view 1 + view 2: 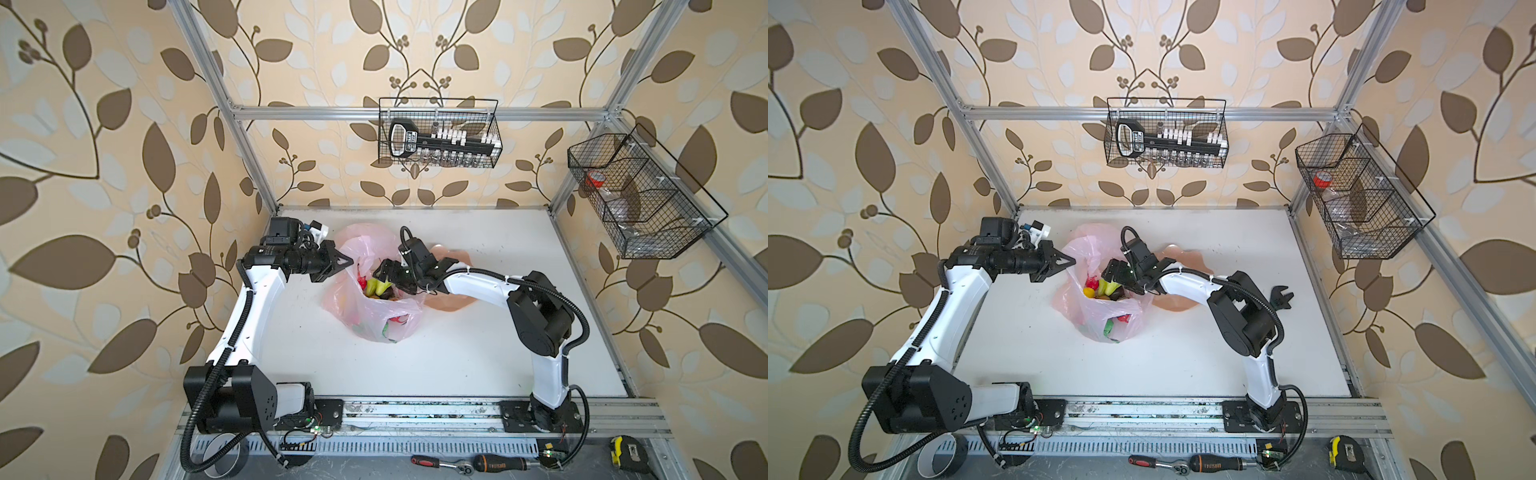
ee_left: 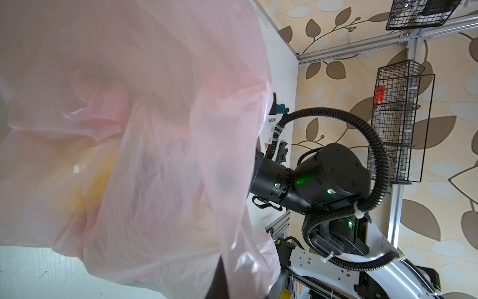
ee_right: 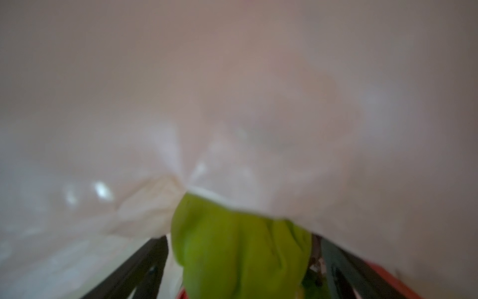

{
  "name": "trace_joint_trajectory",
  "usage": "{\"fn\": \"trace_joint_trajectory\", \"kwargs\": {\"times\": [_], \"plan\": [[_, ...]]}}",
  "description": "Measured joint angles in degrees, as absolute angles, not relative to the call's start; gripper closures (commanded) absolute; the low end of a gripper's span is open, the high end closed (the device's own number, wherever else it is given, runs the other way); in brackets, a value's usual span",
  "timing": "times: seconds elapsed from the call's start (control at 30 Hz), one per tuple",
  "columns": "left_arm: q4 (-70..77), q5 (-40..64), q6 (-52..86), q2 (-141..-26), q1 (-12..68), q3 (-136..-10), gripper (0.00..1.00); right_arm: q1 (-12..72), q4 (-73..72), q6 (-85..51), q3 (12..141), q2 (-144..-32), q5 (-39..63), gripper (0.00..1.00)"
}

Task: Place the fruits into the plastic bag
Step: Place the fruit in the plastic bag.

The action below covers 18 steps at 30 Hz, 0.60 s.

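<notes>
The pink plastic bag (image 1: 374, 320) stands in the middle of the white table, its mouth held up. My left gripper (image 1: 348, 262) is shut on the bag's rim; in the left wrist view the bag (image 2: 155, 129) fills most of the frame. My right gripper (image 1: 380, 276) reaches into the bag's mouth. In the right wrist view its jaws stand wide apart with a green pear (image 3: 232, 246) blurred between them, and a thin gap shows beside it. Inside the bag lie a green fruit (image 1: 1109, 287), a red one (image 1: 1090, 282), a yellow one (image 1: 1089, 292) and a dark one (image 1: 390, 296).
A peach wavy-edged dish (image 1: 453, 305) lies under my right forearm, beside the bag. A black wrench (image 1: 1281, 297) rests near the right edge. Wire baskets hang on the back wall (image 1: 440, 133) and the right frame (image 1: 640, 199). A ratchet (image 1: 469, 461) and tape measure (image 1: 627, 453) lie on the front rail.
</notes>
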<state>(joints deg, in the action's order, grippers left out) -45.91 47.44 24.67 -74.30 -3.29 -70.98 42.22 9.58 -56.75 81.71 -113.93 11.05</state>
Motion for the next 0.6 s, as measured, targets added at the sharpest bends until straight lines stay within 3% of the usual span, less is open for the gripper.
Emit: {"fn": "trace_joint_trajectory", "kwargs": {"times": [0.6], "plan": [[-45.19, 46.04, 24.60, -75.64, -3.29, -70.98, 1.00, 42.35, 19.90, -46.61, 77.25, -99.22, 10.83, 0.02]]}}
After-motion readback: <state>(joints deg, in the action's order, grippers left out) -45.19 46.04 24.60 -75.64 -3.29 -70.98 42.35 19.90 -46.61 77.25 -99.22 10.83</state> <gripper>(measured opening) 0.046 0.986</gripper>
